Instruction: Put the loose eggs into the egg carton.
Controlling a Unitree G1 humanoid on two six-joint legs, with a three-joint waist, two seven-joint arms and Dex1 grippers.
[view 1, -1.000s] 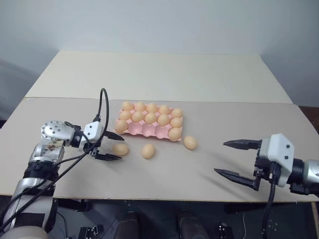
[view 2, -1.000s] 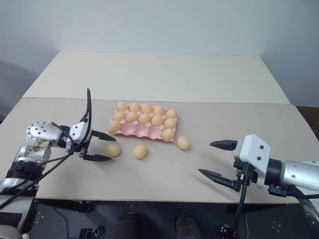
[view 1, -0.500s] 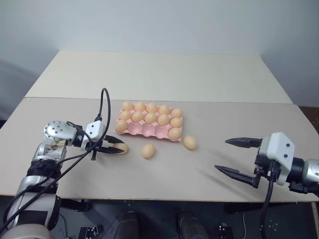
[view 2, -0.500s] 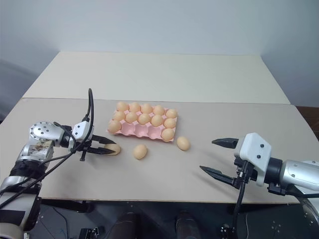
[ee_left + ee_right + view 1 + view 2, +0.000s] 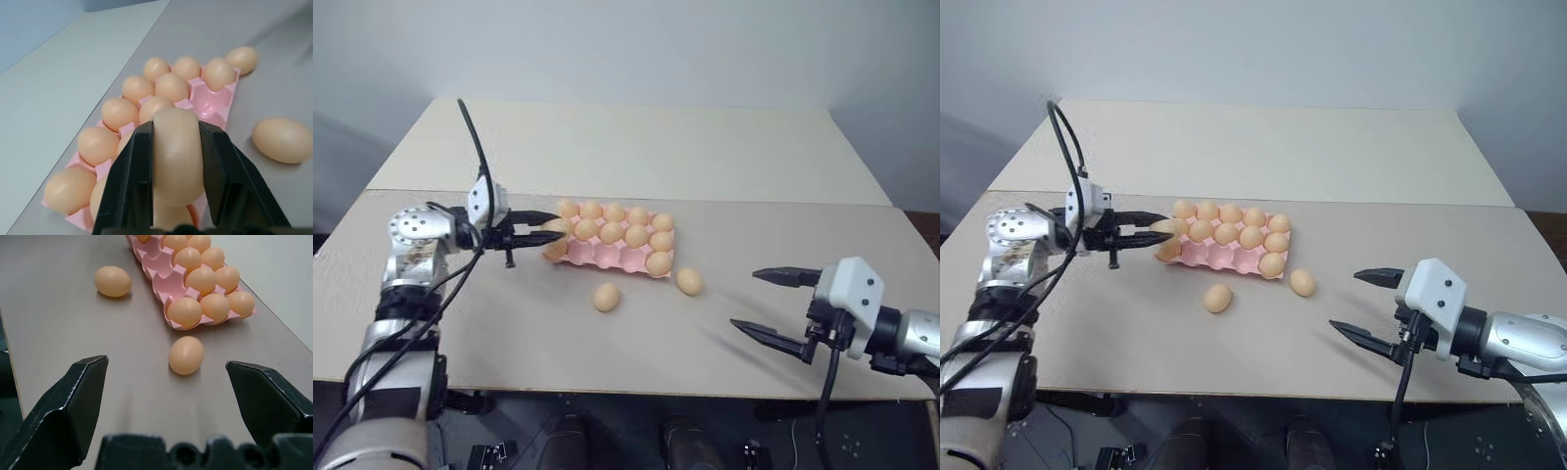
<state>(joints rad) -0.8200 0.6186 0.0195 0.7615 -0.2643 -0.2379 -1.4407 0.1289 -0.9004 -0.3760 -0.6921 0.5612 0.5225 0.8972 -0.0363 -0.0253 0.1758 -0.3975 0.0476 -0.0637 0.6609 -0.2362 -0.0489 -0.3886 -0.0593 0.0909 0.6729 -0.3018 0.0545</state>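
The pink egg carton [image 5: 599, 257] lies mid-table with several eggs in its cups; the middle cups of its near row are bare. My left gripper [image 5: 558, 228] is shut on one pale orange egg [image 5: 177, 154] and holds it level, above the table at the carton's left end. Two loose eggs lie on the table in front of the carton: one [image 5: 606, 297] near the middle and one [image 5: 688, 281] off its right corner. My right gripper [image 5: 745, 299] hangs open to the right of that second egg [image 5: 186, 355], with nothing between its fingers.
The grey table [image 5: 509, 333] has free room in front of and to both sides of the carton. A seam [image 5: 754, 201] runs across behind the carton, with a lighter tabletop beyond it. A black cable [image 5: 470, 127] arcs up from my left wrist.
My left gripper shut on the leftmost loose egg on the table, then lifted it up and across to the carton's left end. The right gripper stayed where it was, open.
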